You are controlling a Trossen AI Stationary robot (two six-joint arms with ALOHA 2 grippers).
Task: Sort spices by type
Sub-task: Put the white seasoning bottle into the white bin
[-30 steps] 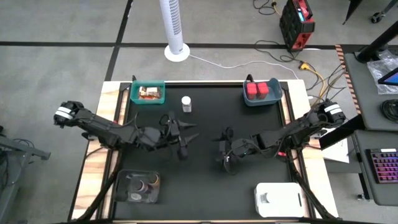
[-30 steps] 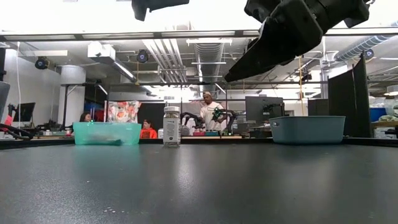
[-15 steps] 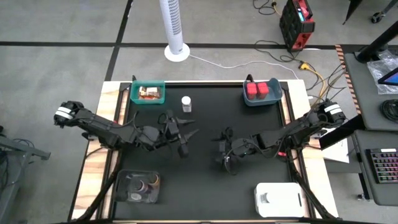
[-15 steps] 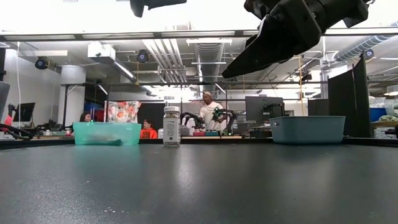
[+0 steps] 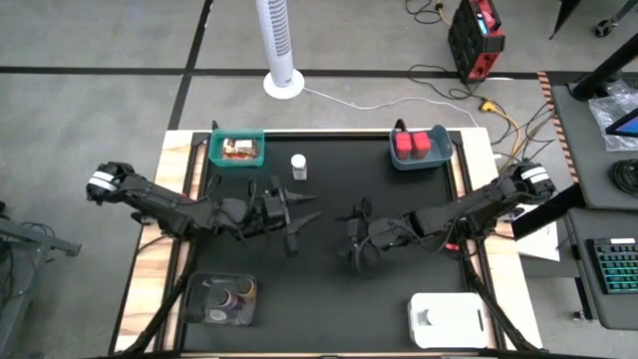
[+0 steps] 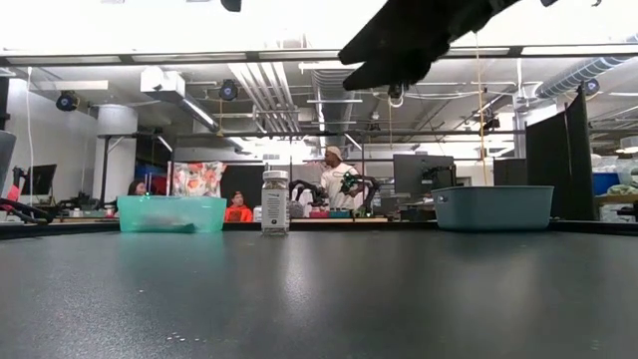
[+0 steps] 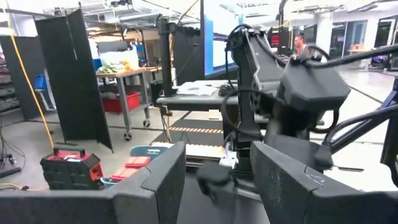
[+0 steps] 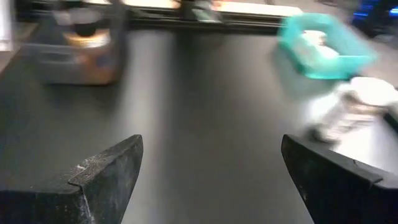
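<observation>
A white-capped bottle stands upright on the black mat at the far middle; it also shows in the low view. A teal bin holds orange and brown packets. A blue-grey bin holds two red boxes. Small jars stand in a clear tray at the near left. My left gripper hangs open and empty over the mat's middle, near side of the bottle. My right gripper is open and empty just right of it, facing it.
A white tray sits at the near right corner. The mat between the bins and trays is bare. People and desks show in the room beyond the far edge in the low view. My right arm shows in the left wrist view.
My right gripper has moved a little toward the table's left edge, nearer my left gripper; in the low view its dark shape has swung left and higher. Its fingers stay open. The bottle has not moved.
</observation>
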